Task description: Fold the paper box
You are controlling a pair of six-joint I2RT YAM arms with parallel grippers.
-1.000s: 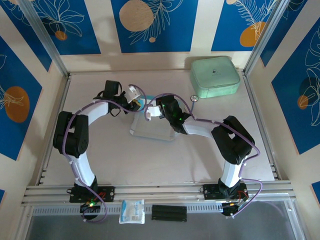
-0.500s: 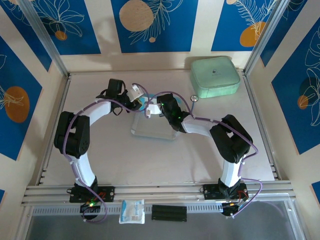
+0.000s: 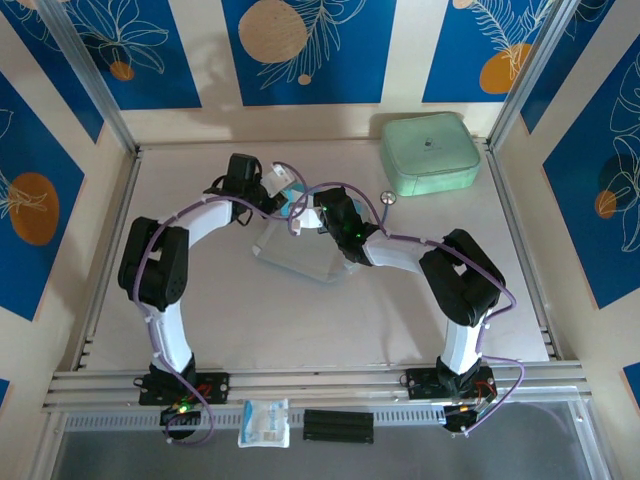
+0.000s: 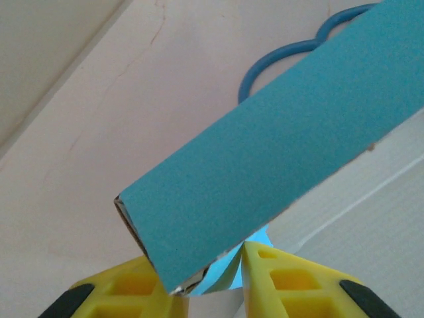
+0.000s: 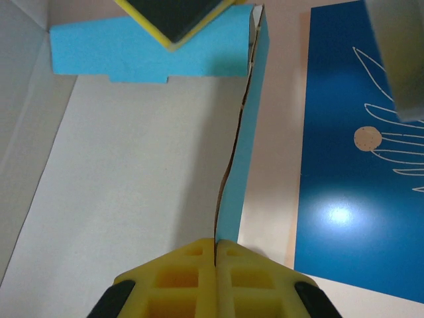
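Paper box (image 3: 296, 258): thin matte card, blue outside, grey-white inside.
Right gripper (image 5: 216, 246) pinches a wavy flap edge; left gripper (image 4: 211, 281) straddles another, grip unclear.

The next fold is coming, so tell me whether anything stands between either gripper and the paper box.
Nothing visible does. The right gripper is shut on the edge of a blue side wall of the paper box, and the left gripper has a blue flap between its fingers; whether it grips yet is unclear.

Holds left pincer (image 3: 289, 203) and right pincer (image 3: 311, 216) close together at far edge of the paper box (image 3: 292, 260), mid-bench (image 3: 330, 330), blue flap raised between. Shows mint-green case (image 3: 430, 152) far right, well apart.
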